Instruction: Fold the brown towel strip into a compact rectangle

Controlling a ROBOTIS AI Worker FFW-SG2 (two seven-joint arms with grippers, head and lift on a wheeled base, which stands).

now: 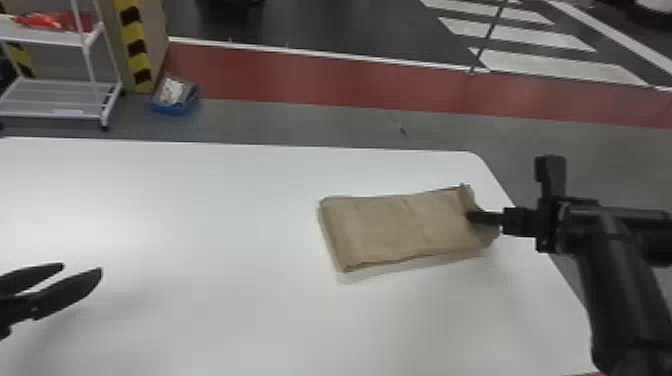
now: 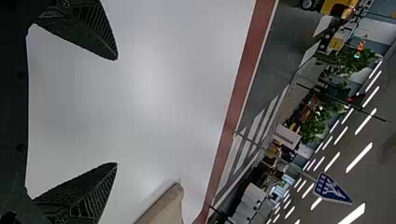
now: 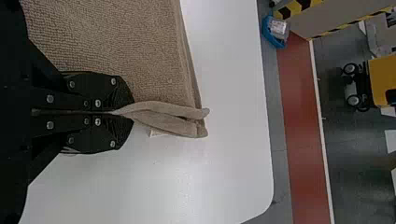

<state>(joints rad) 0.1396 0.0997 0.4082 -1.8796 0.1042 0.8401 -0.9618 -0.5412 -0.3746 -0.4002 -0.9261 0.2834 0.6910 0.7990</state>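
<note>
Head view: left gripper (image 1: pixel 81 268) spread; blue bin (image 1: pixel 172 108), whitish contents (image 1: pixel 172 90). Right wrist view: right gripper (image 1: pixel 471 216) pinching towel strip (image 3: pixel 126 46), doubled over.

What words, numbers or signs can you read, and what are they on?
No words or numbers are readable.
Blue sign: white marks, too small to read.
White label on the cart: too small.
Package in the blue bin: too small.
Brown towel strip: no writing seen.

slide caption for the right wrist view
Right gripper pinching the edge of the folded brown towel over a white table
</note>
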